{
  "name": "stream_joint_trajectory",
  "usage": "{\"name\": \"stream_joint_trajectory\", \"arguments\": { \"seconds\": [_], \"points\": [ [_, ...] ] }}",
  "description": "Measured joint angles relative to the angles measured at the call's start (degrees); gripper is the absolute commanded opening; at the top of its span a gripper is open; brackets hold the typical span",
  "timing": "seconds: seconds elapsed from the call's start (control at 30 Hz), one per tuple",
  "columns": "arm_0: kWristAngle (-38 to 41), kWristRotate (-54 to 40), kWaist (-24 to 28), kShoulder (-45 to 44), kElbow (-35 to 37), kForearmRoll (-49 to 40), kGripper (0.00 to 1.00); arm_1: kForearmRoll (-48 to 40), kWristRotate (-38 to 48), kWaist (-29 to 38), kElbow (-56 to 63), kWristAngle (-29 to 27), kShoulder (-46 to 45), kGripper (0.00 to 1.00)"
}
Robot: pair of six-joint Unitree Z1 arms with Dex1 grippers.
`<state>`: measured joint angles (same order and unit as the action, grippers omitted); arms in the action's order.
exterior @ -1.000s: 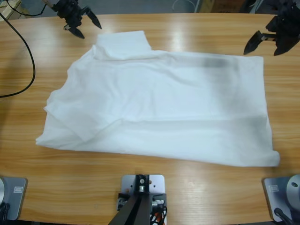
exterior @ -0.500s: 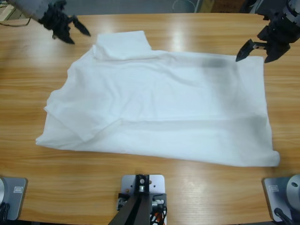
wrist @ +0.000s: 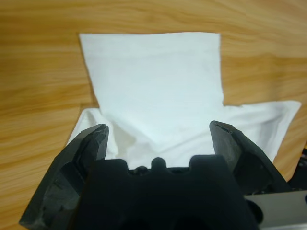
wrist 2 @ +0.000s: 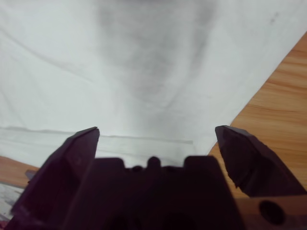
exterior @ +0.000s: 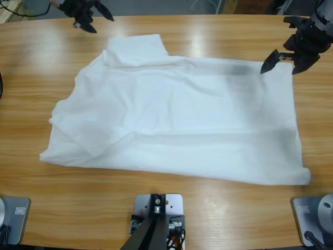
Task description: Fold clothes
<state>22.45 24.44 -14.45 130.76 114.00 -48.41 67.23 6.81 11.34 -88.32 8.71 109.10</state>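
Observation:
The clothes are one white T-shirt (exterior: pixel 177 120), spread flat and crumpled across the table's middle. One sleeve (exterior: pixel 136 48) sticks out toward the far edge. My left gripper (exterior: pixel 101 23) hovers open at the far left, just beyond that sleeve. In the left wrist view the sleeve (wrist: pixel 153 72) lies ahead of the spread jaws of the left gripper (wrist: pixel 159 127). My right gripper (exterior: pixel 279 65) is open over the shirt's far right corner. The right wrist view shows the right gripper (wrist 2: pixel 157 130) above shaded fabric (wrist 2: pixel 144 62), with nothing held.
Bare wooden table (exterior: pixel 78 198) shows around the shirt on all sides, widest along the near edge and at the left. In the right wrist view a strip of wood (wrist 2: pixel 278 96) borders the shirt's edge.
The left gripper swung out to the left, then back toward the far edge near the sleeve. The right gripper came slightly down and inward above the shirt's far right corner. The shirt lies unchanged.

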Motion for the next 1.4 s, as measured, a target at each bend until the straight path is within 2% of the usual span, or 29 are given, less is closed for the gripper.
{"name": "stream_joint_trajectory", "arguments": {
  "seconds": [0.4,0.53,0.97,1.4],
  "points": [
    [0.1,5.3,0.2,0.2,-6.5,8.0,0.822,-0.4,-0.1,0.0,0.3,0.0,0.0,0.982],
    [0.5,5.8,0.4,0.9,-6.8,8.2,0.908,-0.4,-0.1,0.0,0.3,0.0,0.3,0.982],
    [1.6,6.0,0.3,1.8,-7.7,8.2,0.904,-0.5,-0.3,0.0,0.3,0.0,1.0,0.982],
    [1.3,6.1,-2.0,2.6,-7.7,8.2,0.908,-0.6,-0.3,0.0,0.3,0.0,1.2,0.982]
  ]
}}
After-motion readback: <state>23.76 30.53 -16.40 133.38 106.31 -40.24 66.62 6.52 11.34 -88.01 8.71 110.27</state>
